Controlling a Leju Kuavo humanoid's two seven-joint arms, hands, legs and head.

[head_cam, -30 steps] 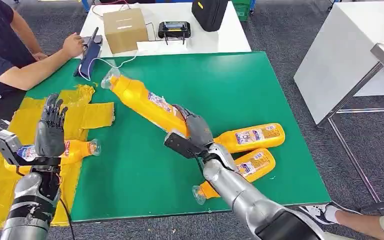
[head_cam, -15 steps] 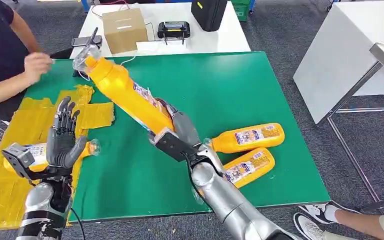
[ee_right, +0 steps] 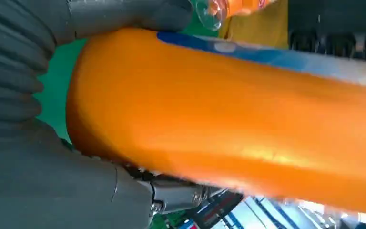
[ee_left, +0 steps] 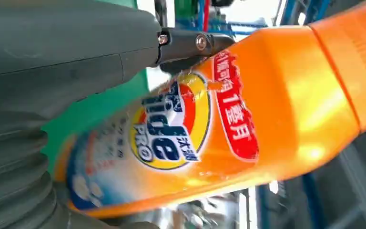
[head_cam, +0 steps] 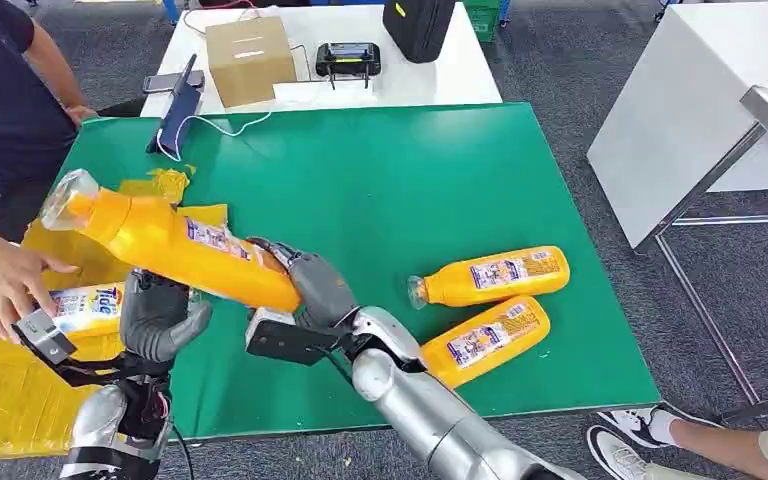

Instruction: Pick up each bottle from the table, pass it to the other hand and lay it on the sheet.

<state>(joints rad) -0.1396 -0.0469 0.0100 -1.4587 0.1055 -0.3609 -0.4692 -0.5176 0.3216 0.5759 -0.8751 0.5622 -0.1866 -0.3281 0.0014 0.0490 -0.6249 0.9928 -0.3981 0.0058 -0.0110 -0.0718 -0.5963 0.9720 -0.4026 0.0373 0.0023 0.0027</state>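
My right hand point(head_cam: 315, 288) grips the base of an orange detergent bottle point(head_cam: 175, 250), held nearly level above the table's left side, clear cap toward the person. Its orange side point(ee_right: 228, 119) lies close across the right wrist view. My left hand point(head_cam: 160, 318) sits right under the bottle's middle, its fingers hidden behind it. The left wrist view has the label point(ee_left: 171, 138) against the palm, the thumb point(ee_left: 124, 52) alongside. Another bottle point(head_cam: 90, 305) lies on the yellow sheet point(head_cam: 0, 400), with a person's hand point(head_cam: 10, 285) on it. Two more bottles point(head_cam: 495, 275) point(head_cam: 490, 335) lie on the green table point(head_cam: 410, 170).
A person stands at the table's left edge. A blue device point(head_cam: 180, 105) with a cable lies at the far left corner. Behind, a white table point(head_cam: 440, 70) carries a cardboard box point(head_cam: 250, 55), a controller point(head_cam: 348, 60) and a black bag point(head_cam: 418, 25). Another white table point(head_cam: 700, 100) stands to the right.
My right arm has swung the bottle left and up until it lies over my left hand, which has moved beneath it. The person's hand has reached to the bottle on the sheet.
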